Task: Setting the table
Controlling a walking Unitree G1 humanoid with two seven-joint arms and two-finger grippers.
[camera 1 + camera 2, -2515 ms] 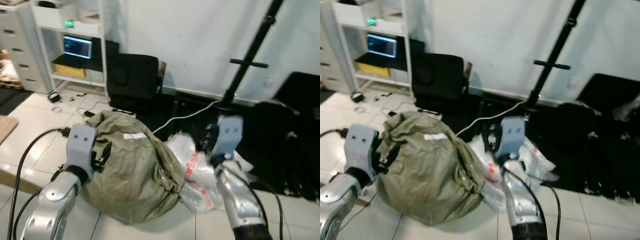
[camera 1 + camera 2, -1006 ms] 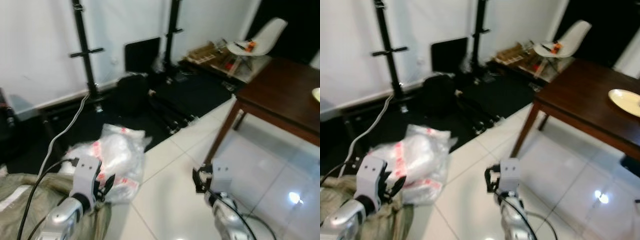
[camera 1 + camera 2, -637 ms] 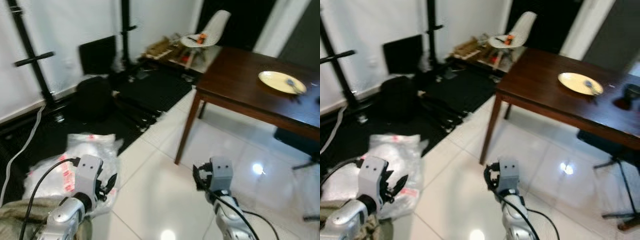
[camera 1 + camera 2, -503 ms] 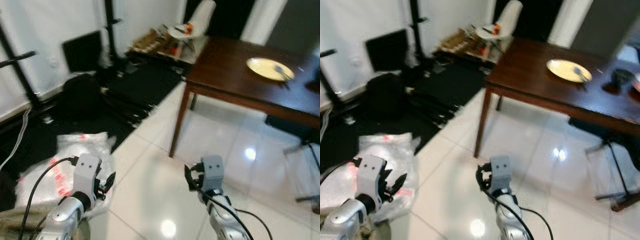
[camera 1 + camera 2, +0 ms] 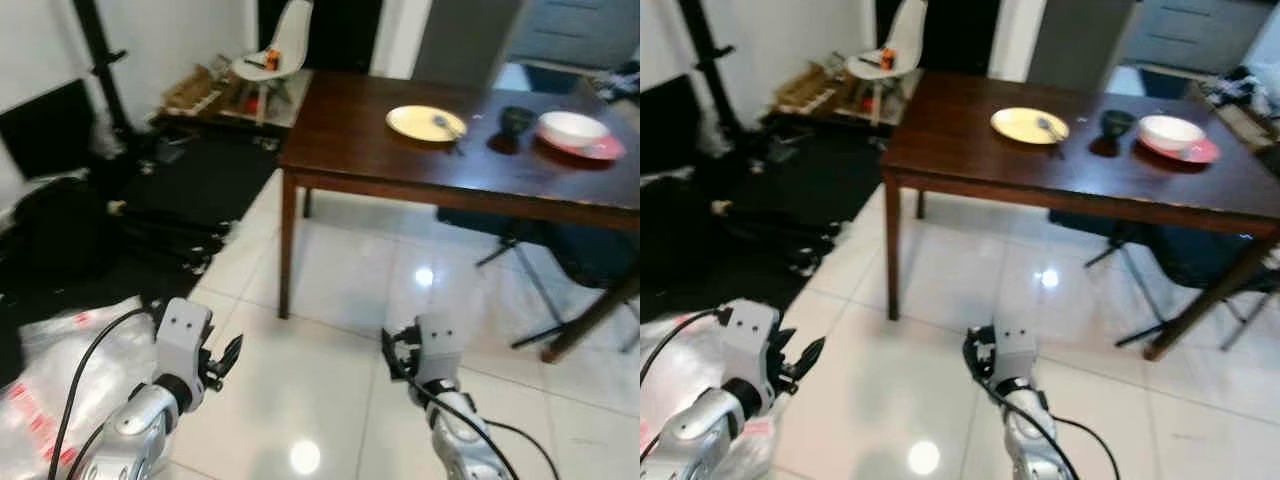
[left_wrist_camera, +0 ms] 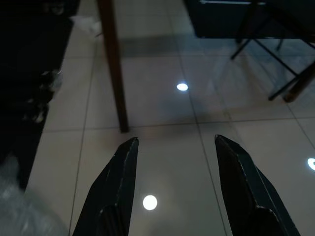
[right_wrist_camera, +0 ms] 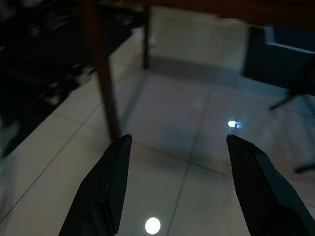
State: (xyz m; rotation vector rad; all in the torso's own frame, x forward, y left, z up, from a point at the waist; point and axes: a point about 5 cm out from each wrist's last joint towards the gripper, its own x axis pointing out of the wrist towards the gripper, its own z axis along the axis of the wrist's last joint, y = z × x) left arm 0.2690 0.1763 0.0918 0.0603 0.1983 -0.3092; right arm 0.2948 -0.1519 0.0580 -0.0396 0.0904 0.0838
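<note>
Dark brown wood table sits at the far side of the room, across a stretch of glossy white tile floor with ceiling lights reflecting off it. On the table there's a yellow plate with a spoon lying on it, then further right a small dark cup, and right of that a white bowl sitting on a red plate. A dark chair is tucked under the right part of the table. Way back on the left there's a white chair with something orange on the seat, next to a low pile of clutter, and a black stand against the white wall. A black mat covers the floor on the left, with a clear plastic bag nearer to the robot. Both arms are held low up front over the tiles, nowhere near the table. The left gripper has its fingers spread wide apart with nothing between them, just floor and a table leg beyond. The right gripper is the same deal, fingers wide apart and holding nothing.
</note>
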